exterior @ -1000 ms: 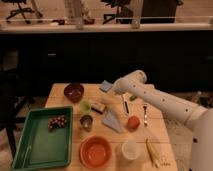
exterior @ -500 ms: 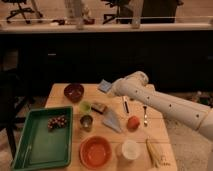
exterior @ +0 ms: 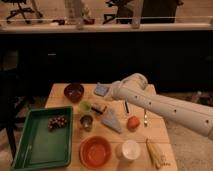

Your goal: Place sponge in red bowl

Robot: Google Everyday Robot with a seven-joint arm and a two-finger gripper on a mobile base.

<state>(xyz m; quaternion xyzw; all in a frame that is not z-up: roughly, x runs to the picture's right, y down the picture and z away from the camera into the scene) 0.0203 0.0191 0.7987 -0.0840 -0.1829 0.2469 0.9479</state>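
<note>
The sponge (exterior: 101, 90) is a small blue-grey block held in the air over the back of the wooden table (exterior: 160, 132). My gripper (exterior: 111, 91) is at the end of the white arm, which reaches in from the right. It sits right against the sponge's right side and is shut. It holds the sponge. The red bowl (exterior: 95, 151), wide and orange-red, stands empty at the table's front edge, well in front of the gripper.
A dark maroon bowl (exterior: 74, 91) stands left of the sponge. A green tray (exterior: 30, 150) with grapes (exterior: 56, 122) fills the left. Between sponge and red bowl are a green cup (exterior: 86, 106), a metal cup (exterior: 87, 121), a pale triangular piece (exterior: 112, 121) and an orange ball (exterior: 133, 122). A white cup (exterior: 130, 150) stands right of the bowl.
The arm's long link has swung a little and now runs out of view at the right. The gripper end has stayed beside the sponge. The sponge has moved with it.
</note>
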